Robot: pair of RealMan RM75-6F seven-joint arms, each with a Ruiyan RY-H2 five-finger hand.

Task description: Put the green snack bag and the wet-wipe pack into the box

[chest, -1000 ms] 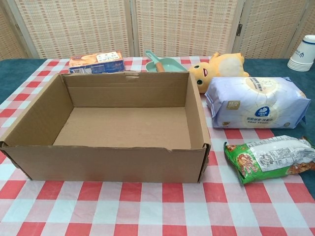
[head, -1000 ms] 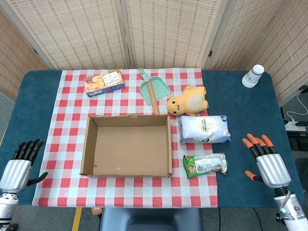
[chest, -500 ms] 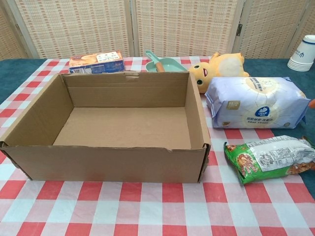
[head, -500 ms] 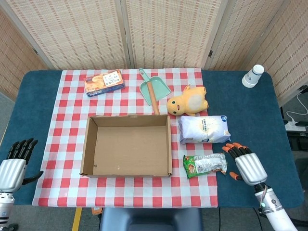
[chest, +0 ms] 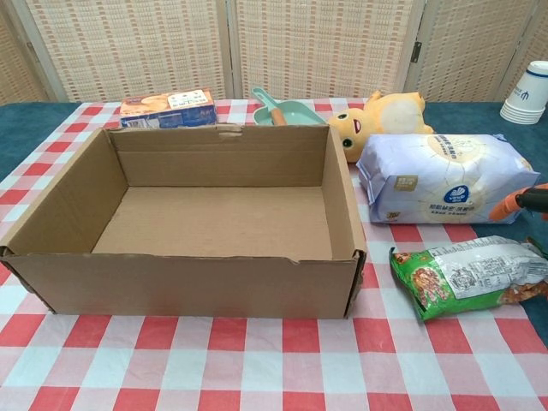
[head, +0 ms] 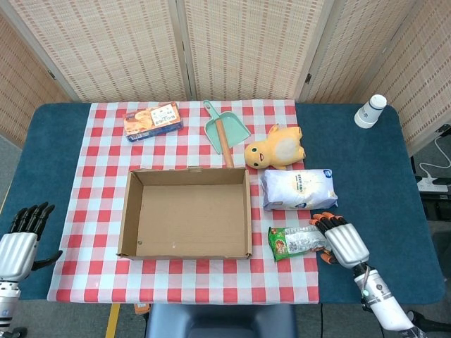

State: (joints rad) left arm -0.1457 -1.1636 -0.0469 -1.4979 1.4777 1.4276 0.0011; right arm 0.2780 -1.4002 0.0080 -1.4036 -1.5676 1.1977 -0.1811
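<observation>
Left hand (head: 20,243) sits idle off the near-left edge of the cloth (head: 77,211), fingers apart, holding nothing, well away from everything. Your right hand (head: 338,238) is at the right end of the snack bag (head: 299,241), fingers spread and extended, nothing held; I can't tell if the tips already touch the foil. The chest view only shows orange fingertips (chest: 514,201) at the right edge, above the bag and in front of the wipes (chest: 445,188). Risks, as I judge them: the bag lies flat and slippery, so closing from the side likely shoves it left toward the box (head: 187,250) wall instead of lifting it; come down over it, not along the table. Pinching only the crimped end may let it swing or slip on the lift. The wipes lie just behind the bag, close enough that spread fingers could snag or drag them. The box is empty and light, so a bump on the near-right corner could skew it. Both items are still outside it, to its right. Versus a second ago: right hand has moved in from the blue table (head: 380,169) to the bag's end; left hand has barely moved. Bag, wipes, box unmoved.
</observation>
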